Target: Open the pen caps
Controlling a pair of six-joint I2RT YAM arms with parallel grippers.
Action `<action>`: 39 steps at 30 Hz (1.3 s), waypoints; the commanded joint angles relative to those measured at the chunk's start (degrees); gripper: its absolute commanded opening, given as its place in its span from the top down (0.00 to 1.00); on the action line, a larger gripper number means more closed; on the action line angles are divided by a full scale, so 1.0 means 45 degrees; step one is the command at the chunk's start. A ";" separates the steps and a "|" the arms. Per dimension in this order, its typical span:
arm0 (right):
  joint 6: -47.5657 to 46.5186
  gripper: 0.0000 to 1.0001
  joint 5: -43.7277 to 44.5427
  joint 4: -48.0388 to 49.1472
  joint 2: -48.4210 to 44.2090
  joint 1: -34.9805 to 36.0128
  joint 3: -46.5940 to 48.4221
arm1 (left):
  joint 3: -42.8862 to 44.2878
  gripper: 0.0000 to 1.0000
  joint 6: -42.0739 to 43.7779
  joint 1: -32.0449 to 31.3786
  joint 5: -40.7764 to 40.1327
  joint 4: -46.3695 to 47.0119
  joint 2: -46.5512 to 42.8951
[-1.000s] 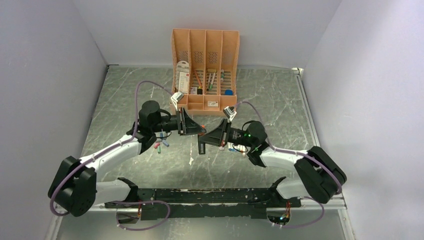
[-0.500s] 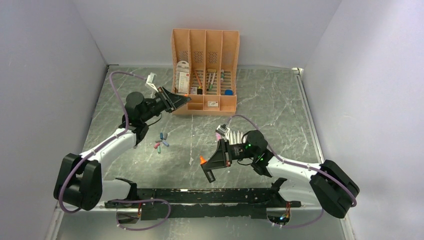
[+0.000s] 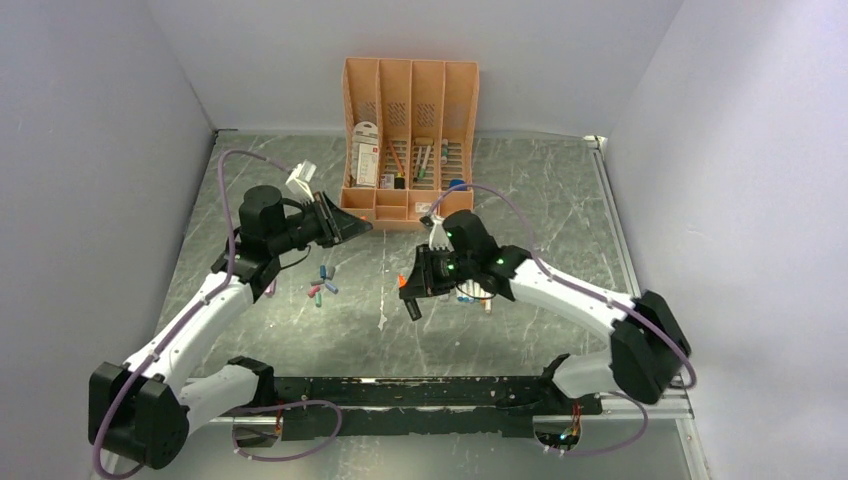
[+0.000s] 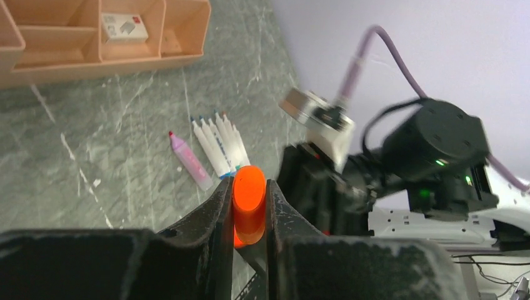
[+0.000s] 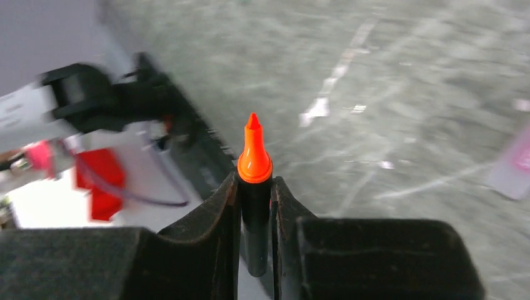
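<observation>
The left fingers [image 4: 214,220], nearly together, clamp the orange cap [image 4: 249,194]. The right fingers [image 5: 226,209] pinch the uncapped black marker [image 5: 254,209], orange tip outward.

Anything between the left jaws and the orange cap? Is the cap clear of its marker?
Nothing visible. The left gripper is shut directly on the orange cap. The cap is off the orange marker, which the right gripper holds, apart from the cap.

The lower end of the chunky orange plastic cap [image 4: 249,199] is hidden inside the left claw [image 4: 249,185]. A blurred pale pink plastic object [image 5: 515,166] is cut off at the right-wrist view's right edge.
</observation>
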 commanded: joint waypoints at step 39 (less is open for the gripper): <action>-0.2410 0.65 0.5821 -0.2514 0.5472 -0.1798 0.2261 | -0.0183 0.92 0.1428 -0.0049 -0.0117 -0.3973 -0.1427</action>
